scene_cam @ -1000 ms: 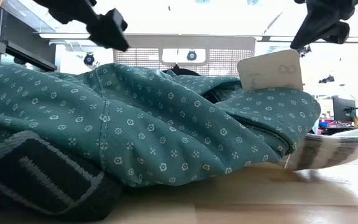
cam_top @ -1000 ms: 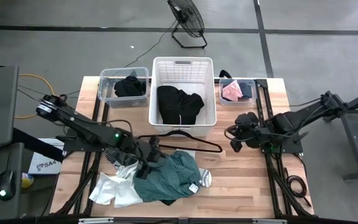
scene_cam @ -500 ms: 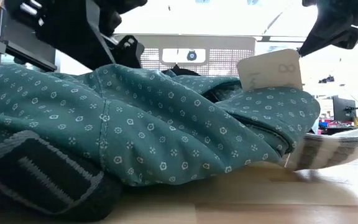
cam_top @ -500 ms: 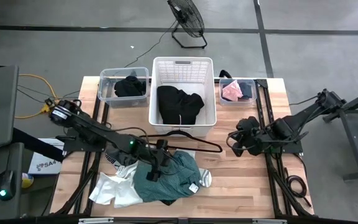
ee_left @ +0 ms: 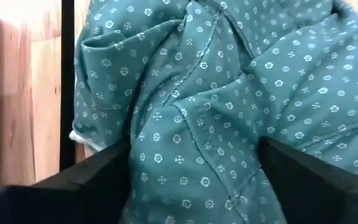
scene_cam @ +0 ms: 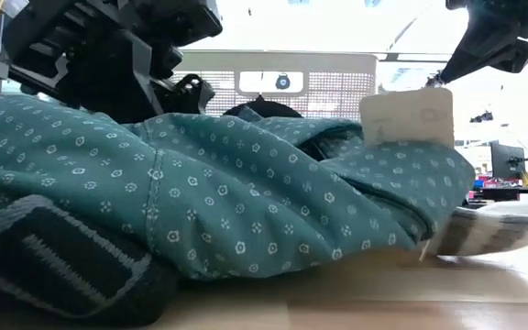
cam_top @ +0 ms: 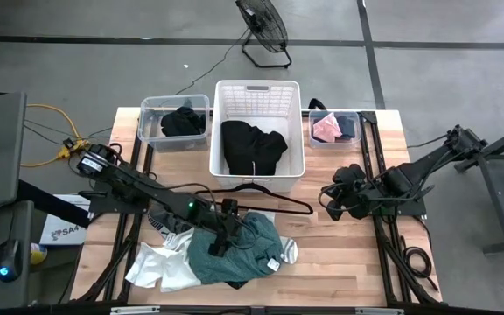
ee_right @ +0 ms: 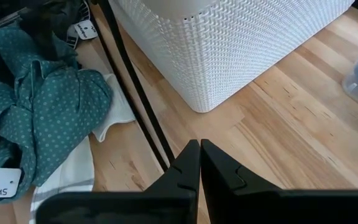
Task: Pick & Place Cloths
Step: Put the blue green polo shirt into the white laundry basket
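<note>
A large teal-green dotted cloth [cam_top: 245,249] lies crumpled on the table's near middle, over a white cloth [cam_top: 160,267] and a dark striped piece [scene_cam: 53,261]. A paper tag [scene_cam: 409,116] stands up from the teal-green cloth. My left gripper [cam_top: 220,242] is down on this cloth, open, with a raised fold [ee_left: 194,149] between its fingers. My right gripper [cam_top: 329,199] hangs shut above the bare table at the right, touching nothing. Black cloths lie in the white basket [cam_top: 258,85]. My left gripper stands open with its fingers [ee_left: 98,177] on either side of a raised fold [ee_left: 191,124] near the top of the teal-green cloth, and the fabric fills the gap between them. The fingers slant down from the table's far left. The cloth rests on the pile.
A black wire hanger [cam_top: 261,194] lies between the basket and the pile. A clear bin [cam_top: 151,131] at the far left holds a black cloth. Another bin [cam_top: 335,140] at the far right holds pink and navy pieces. Bare wood lies at the near right [cam_top: 339,262].
My left gripper has come down and toward the table's right, onto the teal-green cloth, and now fills the upper left of the low view. The cloth's top has shifted under it. The paper tag, tilted before, now stands upright.
</note>
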Robot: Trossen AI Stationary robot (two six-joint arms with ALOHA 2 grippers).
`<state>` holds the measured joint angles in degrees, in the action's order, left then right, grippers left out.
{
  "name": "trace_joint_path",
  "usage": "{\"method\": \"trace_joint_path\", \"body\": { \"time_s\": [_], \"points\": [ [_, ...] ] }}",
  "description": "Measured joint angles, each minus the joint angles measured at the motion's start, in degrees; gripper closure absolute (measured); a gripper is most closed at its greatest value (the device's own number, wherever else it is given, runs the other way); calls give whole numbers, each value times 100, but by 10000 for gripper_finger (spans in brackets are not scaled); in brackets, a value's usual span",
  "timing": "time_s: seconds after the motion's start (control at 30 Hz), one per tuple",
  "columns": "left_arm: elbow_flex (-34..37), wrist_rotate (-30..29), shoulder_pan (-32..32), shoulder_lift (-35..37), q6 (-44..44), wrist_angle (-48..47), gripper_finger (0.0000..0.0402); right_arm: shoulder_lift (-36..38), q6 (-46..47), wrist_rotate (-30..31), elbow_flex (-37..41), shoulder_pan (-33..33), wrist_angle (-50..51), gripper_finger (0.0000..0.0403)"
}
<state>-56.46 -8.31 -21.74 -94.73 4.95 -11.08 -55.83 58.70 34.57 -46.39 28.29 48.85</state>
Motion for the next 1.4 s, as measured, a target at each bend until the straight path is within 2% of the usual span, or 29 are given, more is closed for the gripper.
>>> {"method": "trace_joint_path", "body": {
  "time_s": [0.13, 0.3, 0.33, 0.47, 0.57, 0.77, 1.03, 1.23, 1.4],
  "points": [
    [-91, 56, -3, 51, -17, 23, 188, 0, 0, 0, 0, 0, -27, 398],
    [-255, 77, -2, 49, -16, -282, 361, 0, 0, 2, 0, -2, -86, 398],
    [-268, 77, -2, 49, -16, -313, 376, 0, 0, 2, 0, -2, -86, 398],
    [-500, 53, -6, 38, -40, -455, 379, 0, 0, 2, 0, -2, -86, 398],
    [-910, 42, -7, 38, -117, -931, 379, 0, 2, 2, 0, -2, -86, 398],
    [-2279, -28, -13, 38, -386, -2502, 380, 0, 0, 2, 0, -2, -86, 398],
    [-4074, -315, -15, 38, -835, -3990, 380, 0, 0, 2, 0, -2, -110, 398],
    [-5410, -921, -4, 40, -1114, -4830, 380, 0, 0, 12, 0, -2, -108, 398],
    [-6396, -1775, -4, 49, -1503, -5063, 380, 0, -2, 102, 0, -2, -108, 398]
  ]
}}
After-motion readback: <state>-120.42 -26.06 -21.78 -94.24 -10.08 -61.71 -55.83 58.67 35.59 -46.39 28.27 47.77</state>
